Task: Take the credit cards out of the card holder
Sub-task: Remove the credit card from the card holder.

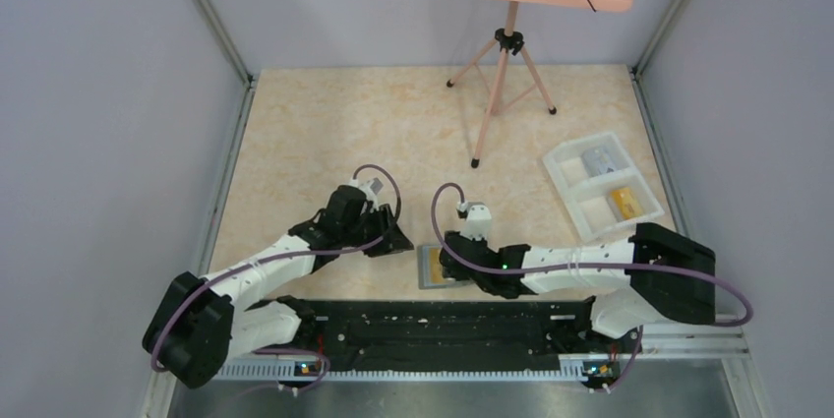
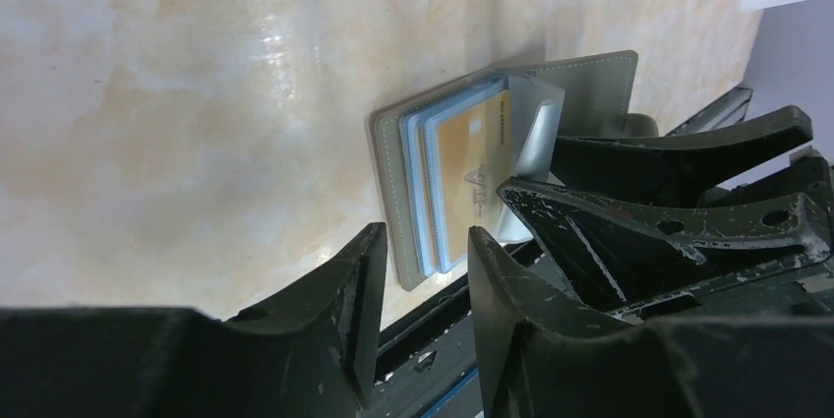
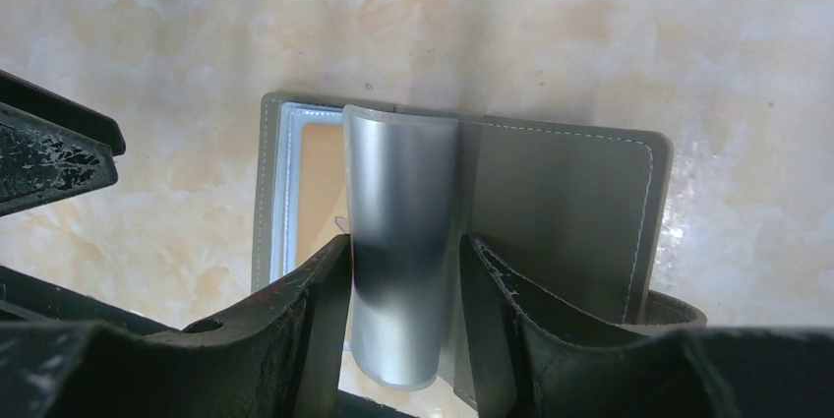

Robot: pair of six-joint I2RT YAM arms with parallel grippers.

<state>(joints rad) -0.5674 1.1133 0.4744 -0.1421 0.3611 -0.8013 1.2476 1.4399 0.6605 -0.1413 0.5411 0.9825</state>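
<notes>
The dark grey card holder (image 1: 430, 268) lies open on the table near the front edge; it also shows in the left wrist view (image 2: 600, 84) and the right wrist view (image 3: 561, 202). A yellow-orange card (image 2: 472, 167) sits in its pale blue pockets and shows in the right wrist view too (image 3: 317, 182). My right gripper (image 3: 403, 256) is closing on the edges of a pale grey card (image 3: 401, 192), which bows upward over the holder (image 2: 536, 128). My left gripper (image 2: 425, 236) is open and empty, just left of the holder's edge (image 1: 393, 241).
A white compartmented tray (image 1: 565, 157) at the right holds a grey card (image 1: 597, 159) and a yellow card (image 1: 626, 202). A tripod stand (image 1: 502, 84) with a pink board stands at the back. The black rail (image 1: 443, 325) runs along the front edge.
</notes>
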